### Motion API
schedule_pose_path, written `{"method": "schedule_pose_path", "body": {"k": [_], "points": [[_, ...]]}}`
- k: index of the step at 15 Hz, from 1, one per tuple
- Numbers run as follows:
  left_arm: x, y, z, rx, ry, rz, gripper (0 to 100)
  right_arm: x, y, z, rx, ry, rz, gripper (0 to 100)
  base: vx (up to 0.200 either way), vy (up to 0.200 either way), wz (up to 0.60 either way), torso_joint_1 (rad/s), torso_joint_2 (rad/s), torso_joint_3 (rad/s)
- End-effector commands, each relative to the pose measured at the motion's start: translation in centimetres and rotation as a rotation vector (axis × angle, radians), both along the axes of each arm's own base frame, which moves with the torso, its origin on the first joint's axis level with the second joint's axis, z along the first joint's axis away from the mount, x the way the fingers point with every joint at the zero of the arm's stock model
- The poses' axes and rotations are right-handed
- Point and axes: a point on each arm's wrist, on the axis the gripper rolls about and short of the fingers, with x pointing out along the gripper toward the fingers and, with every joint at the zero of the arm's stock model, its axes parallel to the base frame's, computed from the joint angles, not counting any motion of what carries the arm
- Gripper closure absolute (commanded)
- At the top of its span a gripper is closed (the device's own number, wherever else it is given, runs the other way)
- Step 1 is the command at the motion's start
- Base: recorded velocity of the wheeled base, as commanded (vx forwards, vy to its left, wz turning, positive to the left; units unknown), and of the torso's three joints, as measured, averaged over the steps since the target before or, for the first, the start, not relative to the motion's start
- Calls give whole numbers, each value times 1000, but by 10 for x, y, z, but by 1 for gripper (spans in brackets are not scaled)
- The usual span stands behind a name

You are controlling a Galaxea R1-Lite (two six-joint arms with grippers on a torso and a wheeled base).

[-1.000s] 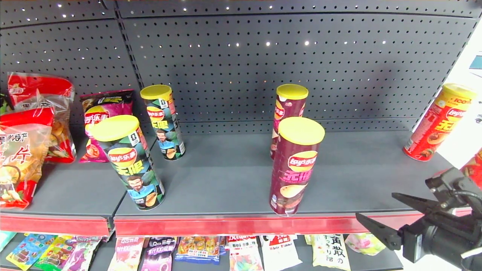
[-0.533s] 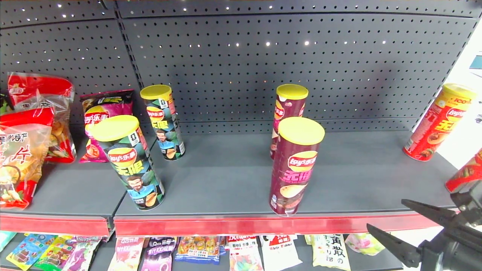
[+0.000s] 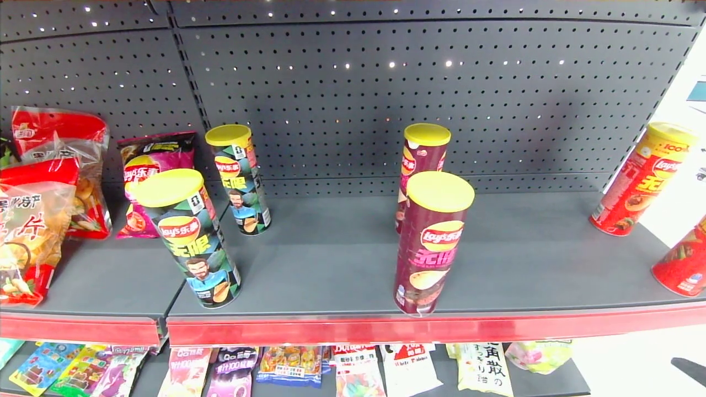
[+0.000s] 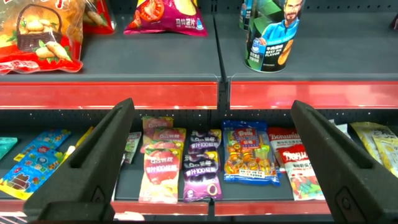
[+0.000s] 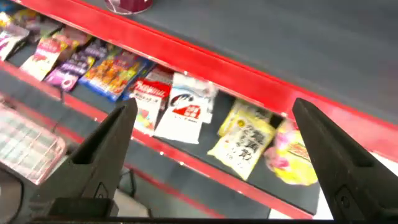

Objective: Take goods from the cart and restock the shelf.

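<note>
- The upper shelf (image 3: 342,259) carries the goods. A purple chip can (image 3: 433,242) stands upright at the front edge, about 5 o'clock from the board's middle. A second purple can (image 3: 422,149) stands just behind it at 12 o'clock.
- Over at 9 o'clock a teal chip can (image 3: 187,237) stands near the front, with another teal can (image 3: 238,176) behind it at 1 o'clock. A magenta chip bag (image 3: 151,176) and red snack bags (image 3: 49,176) lean farther along at 9.
- At 3 o'clock a red chip can (image 3: 642,179) stands by the back panel. A second red can (image 3: 681,264) is cut off by the edge.
- The head view looks down on the cans' yellow lids. The left wrist view comes in low. There the left gripper (image 4: 212,104) hangs level with the red price rail (image 4: 155,94), its fingers wide apart and empty. The lower shelf's sweet sachets (image 4: 202,165) lie flat beyond them.
- In the right wrist view the right gripper (image 5: 214,102) has its fingers spread too, holding nothing, before white and yellow packets (image 5: 186,109). A pink wire basket (image 5: 28,146) lies lower than the shelves.
</note>
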Motion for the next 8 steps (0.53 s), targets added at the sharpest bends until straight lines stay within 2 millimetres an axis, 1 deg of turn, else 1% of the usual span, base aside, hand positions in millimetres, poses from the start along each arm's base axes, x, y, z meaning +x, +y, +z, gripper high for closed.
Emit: {"method": "schedule_pose_path", "body": {"k": [1,2,5,8], "points": [[0,0,0,0,0,1,0,-38,-13,-17,18,-160,-164,0,0,0,0,0,0,0],[0,0,0,0,0,1,0,-37,-13,-20,15,-150,-173,0,0,0,0,0,0,0],[0,0,0,0,0,1,0,-38,-14,-20,10,-150,-157,0,0,0,0,0,0,0],[0,0,0,0,0,1,0,-37,-14,-22,70,-133,-200,0,0,0,0,0,0,0]]}}
